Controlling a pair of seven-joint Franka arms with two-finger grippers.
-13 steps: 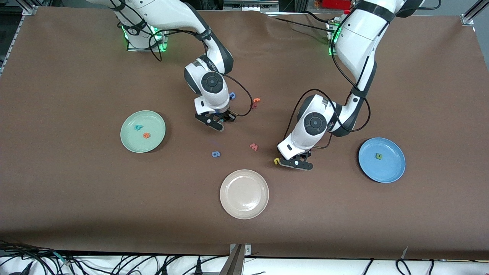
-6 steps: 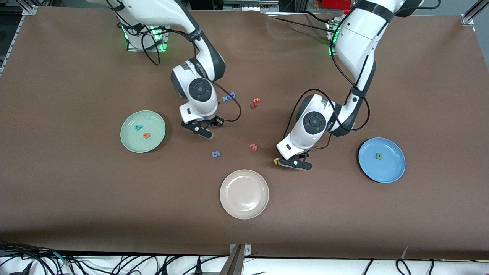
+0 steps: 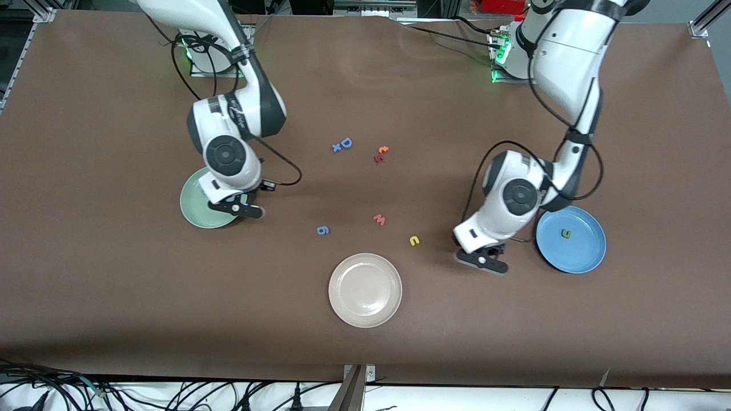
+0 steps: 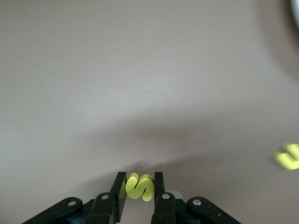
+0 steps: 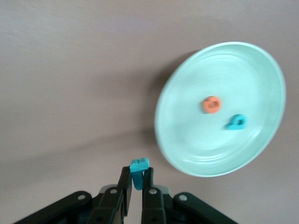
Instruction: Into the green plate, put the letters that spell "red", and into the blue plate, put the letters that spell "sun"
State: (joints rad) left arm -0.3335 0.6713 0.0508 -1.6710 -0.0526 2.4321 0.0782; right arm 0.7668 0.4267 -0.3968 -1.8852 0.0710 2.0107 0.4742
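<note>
My left gripper (image 4: pixel 140 179) is shut on the yellow "s" (image 4: pixel 139 188). In the front view this left gripper (image 3: pixel 482 261) hangs over the table beside the blue plate (image 3: pixel 582 254), which holds the green "n" (image 3: pixel 566 233). The yellow "u" (image 3: pixel 414 241) lies on the table toward the middle. My right gripper (image 5: pixel 137 171) is shut on the teal "r" (image 5: pixel 139 164), just off the rim of the green plate (image 5: pixel 196 140). That plate holds the orange "e" (image 5: pixel 211 104) and the teal "d" (image 5: pixel 237 122). In the front view the right gripper (image 3: pixel 237 206) covers part of the green plate (image 3: pixel 191 208).
A cream plate (image 3: pixel 365 290) sits nearest the front camera. A red "w" (image 3: pixel 379 219) and a blue "g" (image 3: pixel 322 230) lie mid-table. A blue "D" with a small x (image 3: pixel 342 144) and two orange-red letters (image 3: pixel 381 153) lie nearer the bases.
The right arm carried the teal "r" from mid-table to the green plate's edge. The left gripper shut on the yellow "s" and moved toward the blue plate, leaving the "u" behind.
</note>
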